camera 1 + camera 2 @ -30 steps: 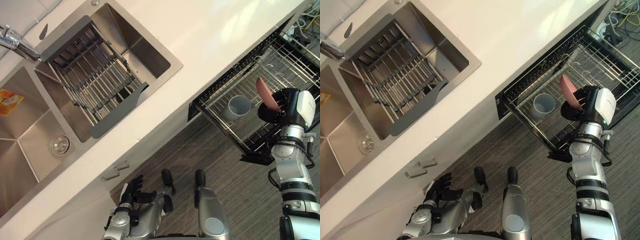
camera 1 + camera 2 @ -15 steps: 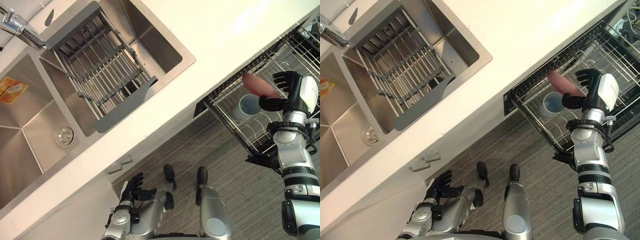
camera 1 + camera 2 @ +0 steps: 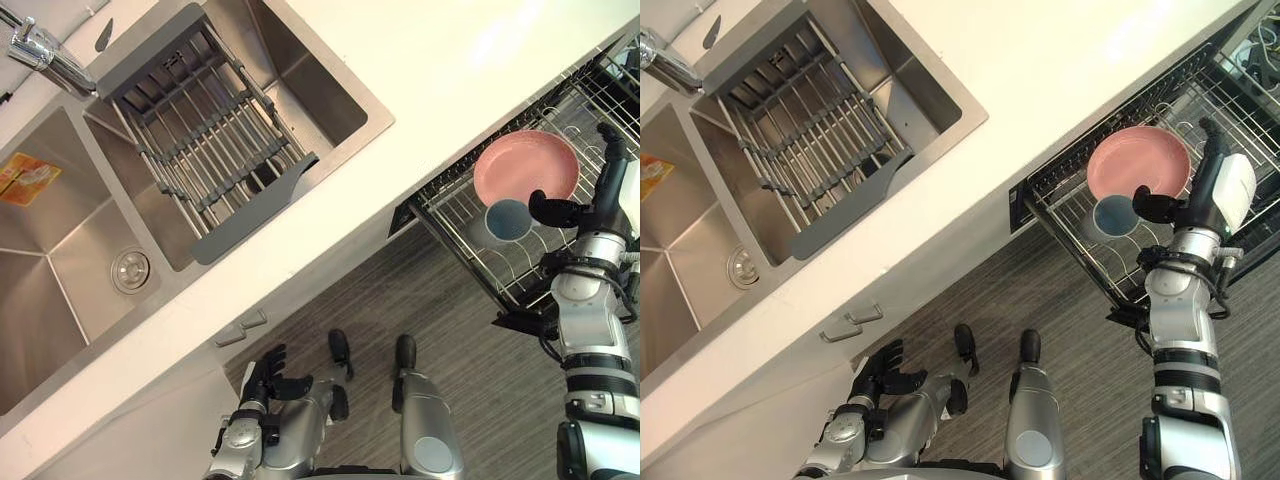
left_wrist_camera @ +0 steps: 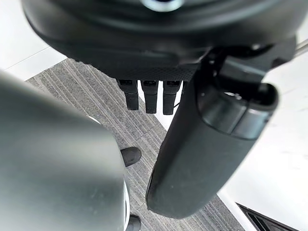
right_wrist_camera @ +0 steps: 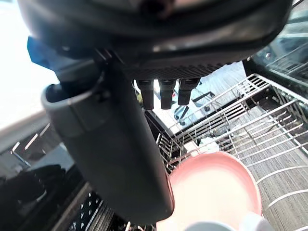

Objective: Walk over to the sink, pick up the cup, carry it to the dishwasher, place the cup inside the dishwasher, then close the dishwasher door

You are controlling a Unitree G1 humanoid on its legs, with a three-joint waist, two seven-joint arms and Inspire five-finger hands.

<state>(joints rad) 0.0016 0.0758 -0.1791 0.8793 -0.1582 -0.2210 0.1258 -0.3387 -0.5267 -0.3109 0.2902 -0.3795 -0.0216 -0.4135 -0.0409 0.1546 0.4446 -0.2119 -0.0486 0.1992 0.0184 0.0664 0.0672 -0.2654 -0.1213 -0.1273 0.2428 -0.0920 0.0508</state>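
A pink bowl (image 3: 526, 167) faces up over the pulled-out dishwasher rack (image 3: 520, 272) and is partly covered by a grey-blue cup (image 3: 508, 219) standing in the rack. My right hand (image 3: 606, 185) is just to the bowl's right with straight fingers, open. Its thumb lies close to the bowl's rim, and I cannot tell whether they touch. Past that hand's fingers in the right wrist view lie the pink bowl (image 5: 216, 190) and the rack wires. My left hand (image 3: 266, 372) hangs low by the cabinet front, fingers relaxed and empty.
A white counter (image 3: 420, 60) runs diagonally, with a double steel sink (image 3: 60, 260) at the left. A grey drainer rack (image 3: 200, 140) spans one basin, a yellow packet (image 3: 25, 178) lies in the other, and a tap (image 3: 40, 58) stands behind. Striped grey floor (image 3: 470, 370) lies below.
My right hand has opened from a curled grip. The pink bowl, earlier edge-on in that hand, now faces up over the rack beside the grey-blue cup. The left hand is unchanged.
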